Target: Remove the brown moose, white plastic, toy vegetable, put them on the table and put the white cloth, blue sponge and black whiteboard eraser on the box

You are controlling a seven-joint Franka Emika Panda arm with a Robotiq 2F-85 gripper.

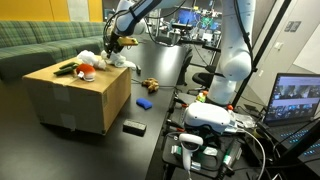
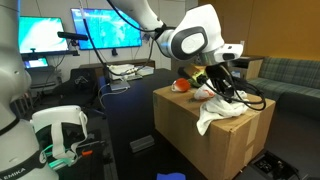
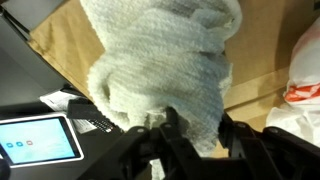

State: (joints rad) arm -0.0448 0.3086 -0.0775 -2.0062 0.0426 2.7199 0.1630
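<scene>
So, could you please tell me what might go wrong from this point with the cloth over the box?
1. The white cloth, being let go by the gripper, hangs partly over the edge of the box; it might slide off.
2. The white plastic lies close beside the cloth on the box top, so the cloth could cover or drag it.

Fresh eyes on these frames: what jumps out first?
The white cloth, being let go by the gripper, fills the wrist view and drapes over the cardboard box edge. On the dark table beside the box lie a blue sponge and black eraser.
</scene>
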